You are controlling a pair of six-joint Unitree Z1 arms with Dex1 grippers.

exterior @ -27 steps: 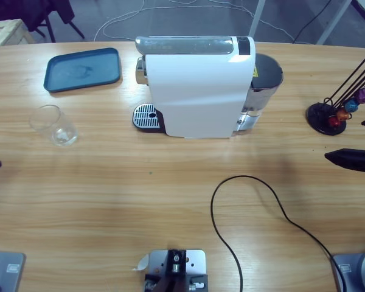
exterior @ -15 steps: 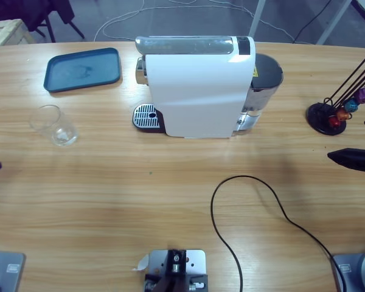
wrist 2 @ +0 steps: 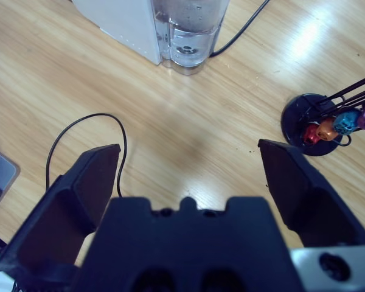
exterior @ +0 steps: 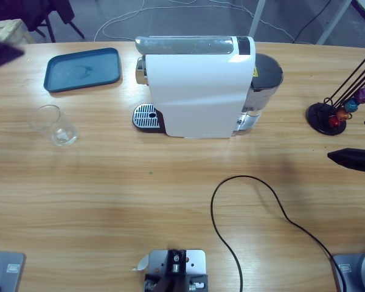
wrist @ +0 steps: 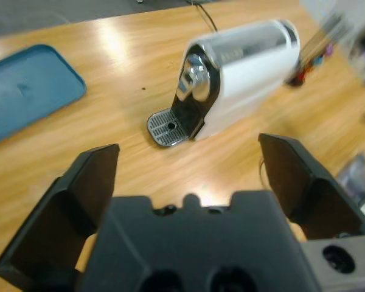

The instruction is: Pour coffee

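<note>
The white coffee machine (exterior: 194, 88) stands mid-table, its round drip grate (exterior: 146, 117) facing left and its water tank (exterior: 264, 79) on the right. An empty clear glass (exterior: 55, 125) stands left of it, upright. My left gripper (exterior: 3, 52) shows as a dark blur at the upper left, far from the glass. In the left wrist view it (wrist: 188, 149) is open and empty, looking at the machine (wrist: 237, 79) and grate (wrist: 167, 126); the glass is out of that view. My right gripper (exterior: 347, 140) is at the right edge, open and empty (wrist 2: 188, 149), above bare table near the tank (wrist 2: 188, 30).
A blue tray (exterior: 82, 69) lies at the back left. A black capsule stand (exterior: 337, 112) with coloured capsules sits at the right, close to my right gripper. A black cable (exterior: 255, 207) loops over the front middle of the table.
My left gripper went from the table's left edge, below the glass, up to the upper-left corner. My right gripper stayed where it was.
</note>
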